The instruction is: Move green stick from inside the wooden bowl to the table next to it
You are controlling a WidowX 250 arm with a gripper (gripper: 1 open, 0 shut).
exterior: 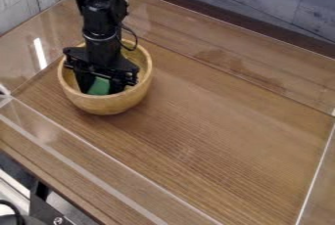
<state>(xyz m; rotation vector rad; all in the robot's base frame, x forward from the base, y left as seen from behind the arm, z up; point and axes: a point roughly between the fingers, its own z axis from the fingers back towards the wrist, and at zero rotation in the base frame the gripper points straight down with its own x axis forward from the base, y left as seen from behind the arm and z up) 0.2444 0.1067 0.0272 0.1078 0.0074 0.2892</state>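
Green stick (96, 84): light, stiff; I had the tool (100, 80) clamped across its narrow sides inside the wooden bowl (135, 84).

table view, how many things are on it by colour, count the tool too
green: 1, the green stick inside the bowl
tan: 1, the wooden bowl
black: 1, the tool reaching down into the bowl
total: 3

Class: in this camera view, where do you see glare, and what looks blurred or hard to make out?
Camera view: pale glare streaks the table and the acrylic walls; the image is soft overall; the dark claw hides most of the green stick in the bowl.
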